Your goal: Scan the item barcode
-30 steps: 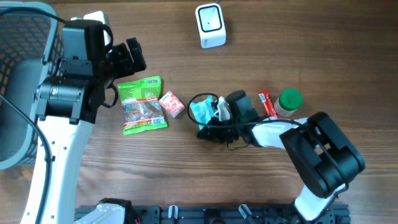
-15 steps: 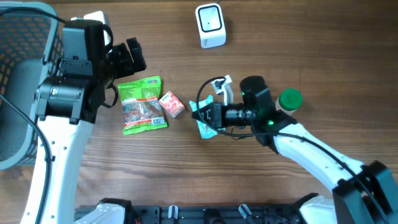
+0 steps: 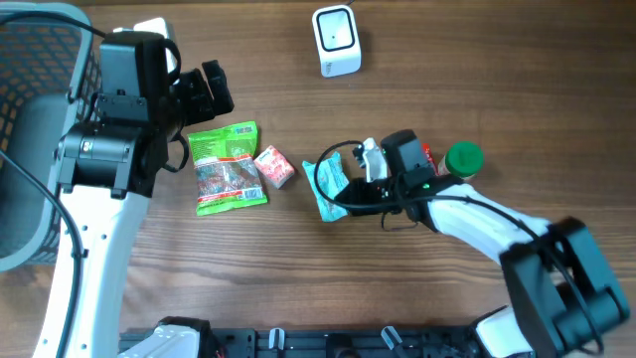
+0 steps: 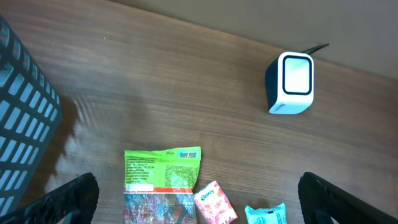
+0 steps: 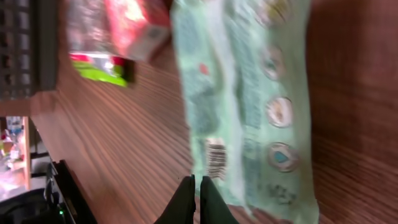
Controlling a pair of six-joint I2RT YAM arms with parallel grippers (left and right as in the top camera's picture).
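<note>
**Mint-green soft packet: barcode showing toward the right wrist camera**

The packet [image 3: 331, 185] lies on the wooden table [image 3: 417, 298], near a small red packet [image 3: 274, 166] and well apart from the white scanner [image 3: 336, 40]. It is probably light, limp and slick. It is best pinched at a sealed end, clear of the barcode [image 5: 216, 158]. The right gripper [image 5: 194, 182] is clenched at its edge, and a hold cannot be confirmed. The left gripper [image 3: 214, 91] is spread wide and empty.

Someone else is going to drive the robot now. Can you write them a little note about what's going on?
Left gripper: open, holding nothing.
Right gripper: shut at the edge of the teal packet; whether it truly grips is unclear.
The scanner stands at the far side of the table, well apart from the packet.
Done: packet reached.
Left: lift it and show its barcode to the scanner.
</note>
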